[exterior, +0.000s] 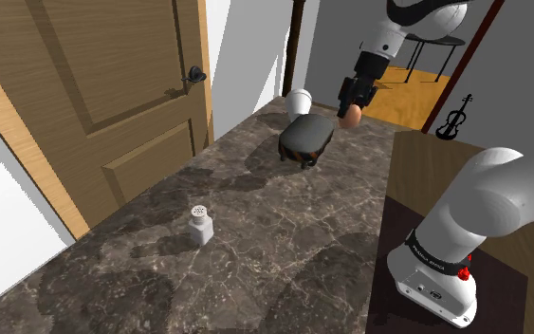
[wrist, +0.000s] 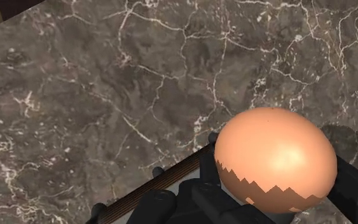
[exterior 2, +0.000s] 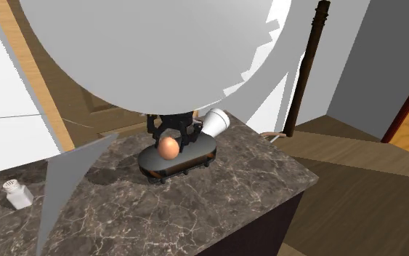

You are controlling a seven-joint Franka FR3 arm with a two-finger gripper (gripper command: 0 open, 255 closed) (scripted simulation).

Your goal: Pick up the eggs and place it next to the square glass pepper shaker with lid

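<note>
Egg (exterior: 351, 116) is pinched in my pincer (exterior: 354, 104), held off the table (exterior: 284, 256) near the dark dish (exterior: 306, 139), upper right in the shoulder view. I judge it ready to carry to the shaker (exterior: 199, 226), well apart at lower left.

Your white Franka arm (exterior: 487, 194) wears dark joint bands (exterior: 437, 252), a red mark (exterior: 464, 272) near its base (exterior: 435, 289), and an all-black gripper (exterior: 351, 109).
</note>
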